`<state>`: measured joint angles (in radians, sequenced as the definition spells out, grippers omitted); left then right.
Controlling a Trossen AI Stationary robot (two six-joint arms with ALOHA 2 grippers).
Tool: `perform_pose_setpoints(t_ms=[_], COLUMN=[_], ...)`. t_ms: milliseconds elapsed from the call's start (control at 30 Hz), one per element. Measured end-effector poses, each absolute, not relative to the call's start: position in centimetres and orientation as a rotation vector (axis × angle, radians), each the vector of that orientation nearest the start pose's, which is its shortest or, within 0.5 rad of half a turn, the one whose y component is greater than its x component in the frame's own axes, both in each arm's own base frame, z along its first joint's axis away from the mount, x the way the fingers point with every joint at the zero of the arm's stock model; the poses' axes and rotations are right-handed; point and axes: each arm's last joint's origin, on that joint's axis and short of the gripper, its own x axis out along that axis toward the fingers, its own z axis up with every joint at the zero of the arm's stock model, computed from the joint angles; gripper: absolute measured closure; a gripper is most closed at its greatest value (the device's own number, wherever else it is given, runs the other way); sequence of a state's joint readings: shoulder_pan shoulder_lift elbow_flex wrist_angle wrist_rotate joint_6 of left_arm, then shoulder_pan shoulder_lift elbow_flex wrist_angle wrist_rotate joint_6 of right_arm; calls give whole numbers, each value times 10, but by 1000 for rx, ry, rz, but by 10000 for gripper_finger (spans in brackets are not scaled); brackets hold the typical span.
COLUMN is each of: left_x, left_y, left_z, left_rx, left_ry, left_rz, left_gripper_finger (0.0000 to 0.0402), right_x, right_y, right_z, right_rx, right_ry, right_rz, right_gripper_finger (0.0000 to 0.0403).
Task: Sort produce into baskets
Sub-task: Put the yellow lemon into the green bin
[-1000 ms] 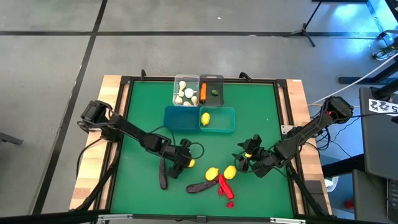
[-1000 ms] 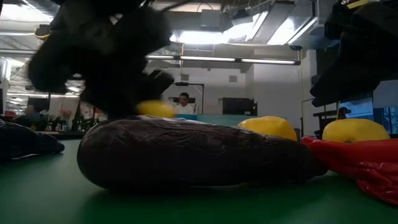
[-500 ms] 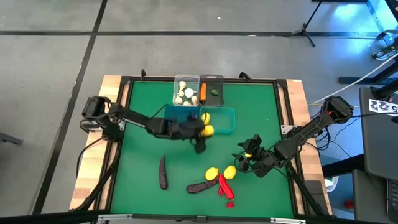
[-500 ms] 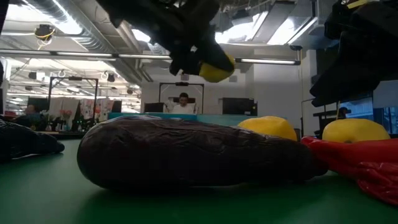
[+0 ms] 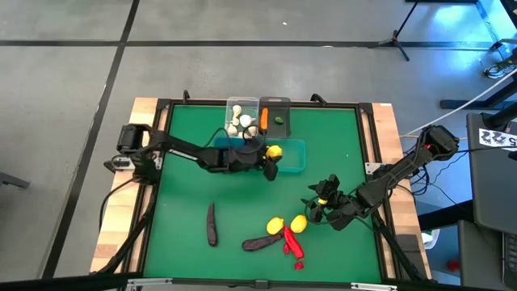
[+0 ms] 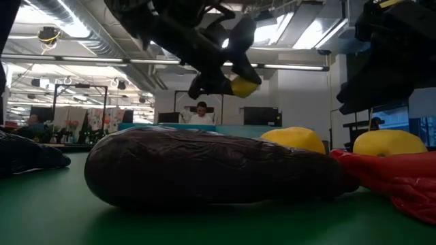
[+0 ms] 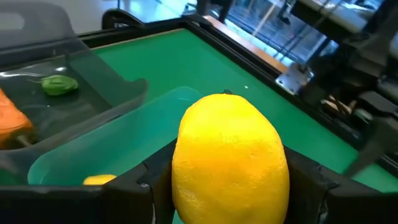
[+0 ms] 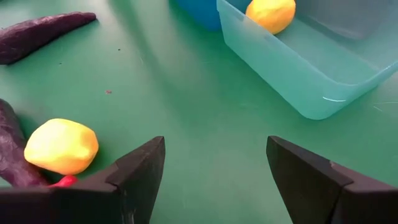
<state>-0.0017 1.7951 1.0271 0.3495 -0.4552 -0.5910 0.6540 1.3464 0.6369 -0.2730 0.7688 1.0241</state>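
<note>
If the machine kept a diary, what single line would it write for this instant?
left tool: shut on lemon, above light teal bin | right tool: open, empty, near front lemons | sorting unfinished

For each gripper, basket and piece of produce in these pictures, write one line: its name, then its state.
left gripper: shut on a lemon, above the light teal basket
right gripper: open, empty, low over the mat
light teal basket: holds one lemon
clear basket: holds garlic bulbs
dark grey basket: holds carrot and green piece
two lemons, two eggplants, chili peppers: loose on the mat
</note>
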Motion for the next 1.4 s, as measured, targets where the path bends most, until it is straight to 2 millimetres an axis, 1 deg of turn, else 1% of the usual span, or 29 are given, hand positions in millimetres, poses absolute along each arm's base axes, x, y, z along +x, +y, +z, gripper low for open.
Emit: perform_pose_setpoints(t_ms=[200,300,433,567,767,900,1000,1133,1300,1400], left_x=[389,393,401,410,423,424,423,422,422,422], left_y=[14,15,16,16,15,16,20,24,24,24], left_z=[182,181,185,184,174,166,163,162,161,162], left_rx=[-497,-493,-450,-430,-395,-430,-449,-440,-436,-420], left_ry=[221,213,200,250,314,332,340,356,367,377], left_rz=[639,667,693,727,767,795,817,830,810,796], left_gripper_finger=[198,198,198,198,198,198,198,198,196,189], right_x=[199,200,200,200,201,201,201,201,201,201], right_y=[128,128,128,128,128,128,128,128,128,128], right_z=[173,174,174,174,174,174,174,174,174,174], right_rx=[339,342,340,342,344,346,343,343,342,342], right_ry=[585,580,579,577,574,574,576,575,575,575], right_rz=[-449,-446,-444,-443,-441,-440,-439,-440,-440,-440], right_gripper_finger=[123,123,123,123,123,123,123,123,123,123])
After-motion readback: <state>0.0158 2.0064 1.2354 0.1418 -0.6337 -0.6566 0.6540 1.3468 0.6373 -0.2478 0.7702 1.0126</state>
